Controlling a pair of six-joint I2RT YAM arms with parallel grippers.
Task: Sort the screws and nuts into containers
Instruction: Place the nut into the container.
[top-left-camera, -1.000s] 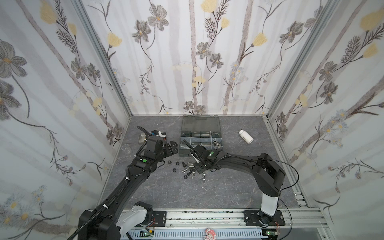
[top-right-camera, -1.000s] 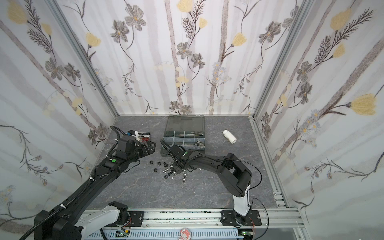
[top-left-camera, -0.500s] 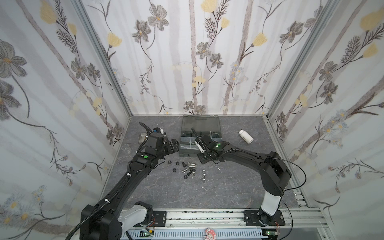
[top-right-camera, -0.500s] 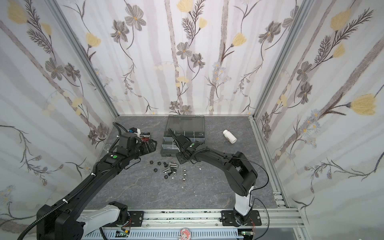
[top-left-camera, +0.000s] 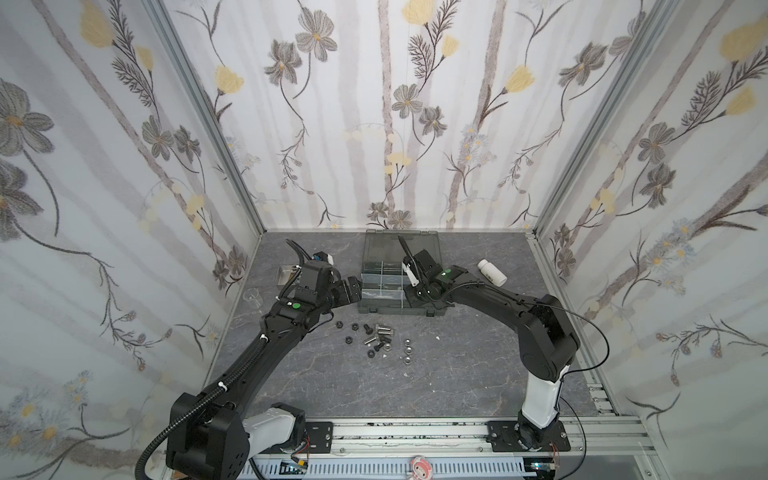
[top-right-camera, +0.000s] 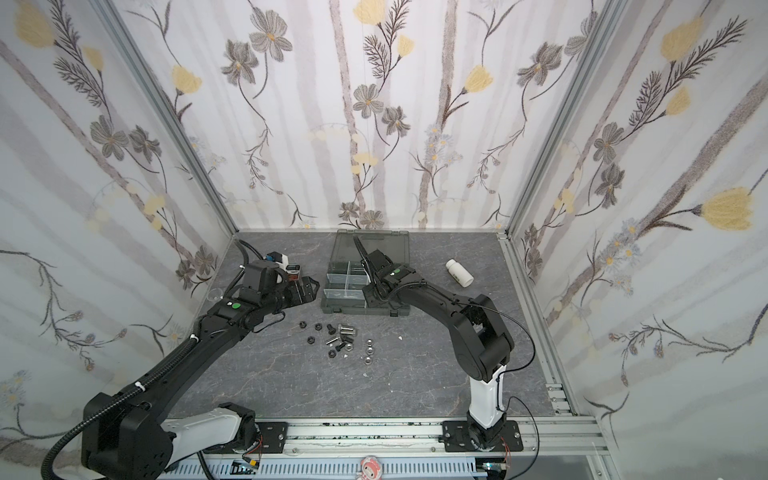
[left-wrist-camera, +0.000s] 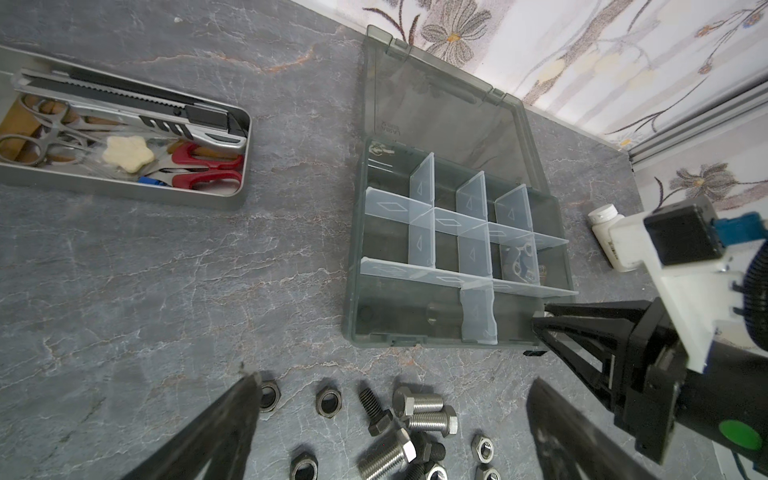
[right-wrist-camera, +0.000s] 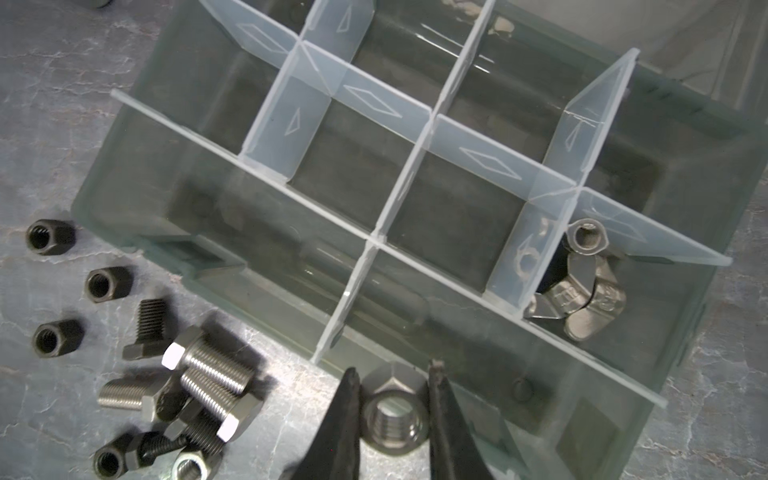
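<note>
1. My right gripper (right-wrist-camera: 393, 370): clamped on one silver nut (right-wrist-camera: 395, 415), held over the front edge of the box (right-wrist-camera: 124, 199).
2. My left gripper (left-wrist-camera: 395, 380): jaws wide apart, nothing between them. It is raised well above the table, looking down on the box.
3. Box: on the table (top-left-camera: 457, 374), lid (top-left-camera: 382, 245) open and lying back. Pale dividers (left-wrist-camera: 422, 178) split it into compartments (left-wrist-camera: 386, 245).
4. Wing nuts (right-wrist-camera: 582, 299): in the middle-row end compartment, on the bottle (top-left-camera: 492, 272) side.
5. Screws (top-left-camera: 380, 332): silver and black, loose on the table in front of the box, several touching.
6. Black nuts (top-left-camera: 348, 340): loose, on the tray side of the screws.
7. Silver nuts (top-left-camera: 408, 351): loose, on the other side of the screws.
</note>
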